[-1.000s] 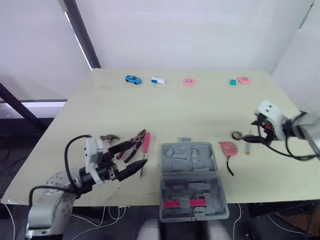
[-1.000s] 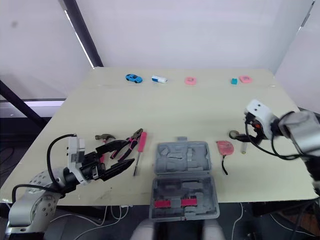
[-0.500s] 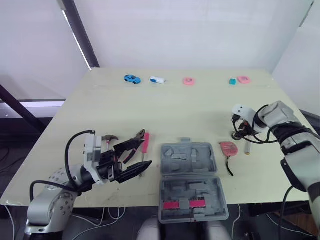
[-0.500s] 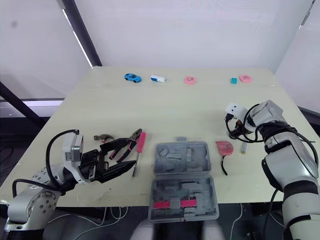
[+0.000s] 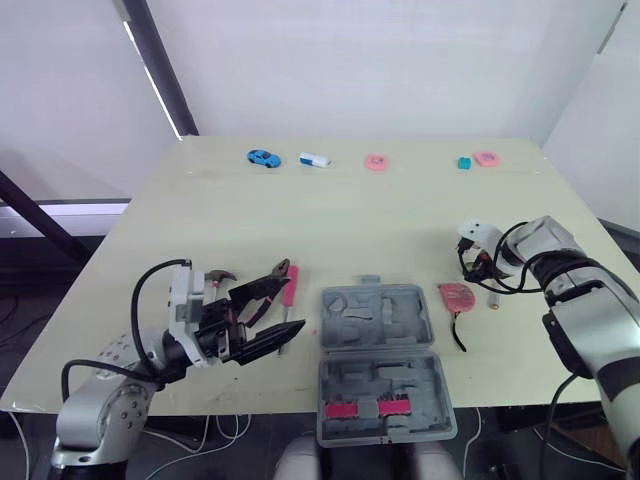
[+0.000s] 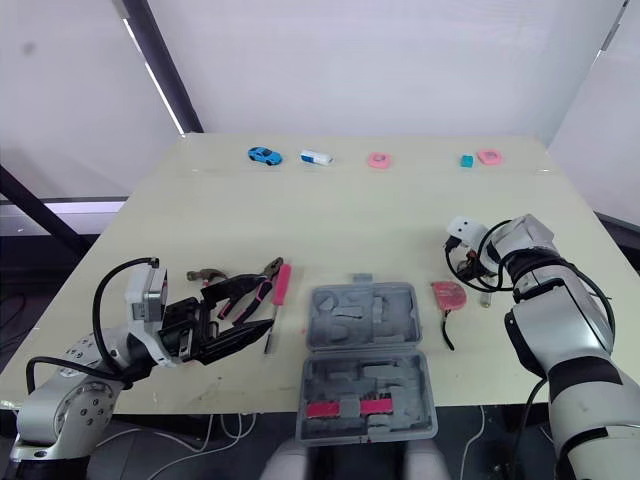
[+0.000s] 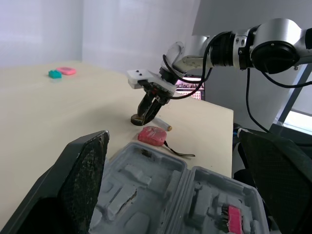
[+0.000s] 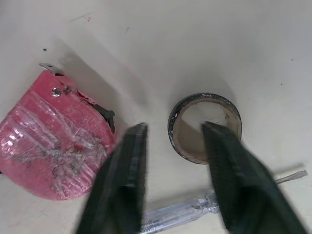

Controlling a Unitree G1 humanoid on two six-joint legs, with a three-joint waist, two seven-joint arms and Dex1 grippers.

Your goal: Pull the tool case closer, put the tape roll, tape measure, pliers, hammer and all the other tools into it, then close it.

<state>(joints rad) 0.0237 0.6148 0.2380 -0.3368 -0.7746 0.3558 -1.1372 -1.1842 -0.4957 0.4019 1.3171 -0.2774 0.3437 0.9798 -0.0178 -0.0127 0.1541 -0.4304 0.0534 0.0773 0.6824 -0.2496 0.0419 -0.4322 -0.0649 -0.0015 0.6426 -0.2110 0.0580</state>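
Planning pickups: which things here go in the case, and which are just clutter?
Job: tool case, tape roll, tape measure, pliers, hammer, pink screwdriver, clear screwdriver.
Lying about: blue toy car, white block, pink ring, teal block, pink piece.

Tape measure (image 5: pixel 456 296) blocks the tape roll's (image 8: pixel 187 136) 7 o'clock, screwdriver (image 5: pixel 494 297) its 5; table (image 5: pixel 400 215) lies bare toward 12.

Pale counter (image 5: pixel 330 220); along its far edge, left to right, a blue toy car (image 5: pixel 265 158), white eraser (image 5: pixel 315 160), pink ring (image 5: pixel 376 162), teal block (image 5: pixel 465 163), pink piece (image 5: pixel 486 159); near edge, open grey tool case (image 5: pixel 380 360); left of it hammer (image 5: pixel 218 276), pliers (image 5: pixel 280 272), red-handled screwdriver (image 5: pixel 292 283); right of it tape measure (image 5: pixel 457 297), tape roll (image 8: pixel 187 146), clear screwdriver (image 5: pixel 494 297).
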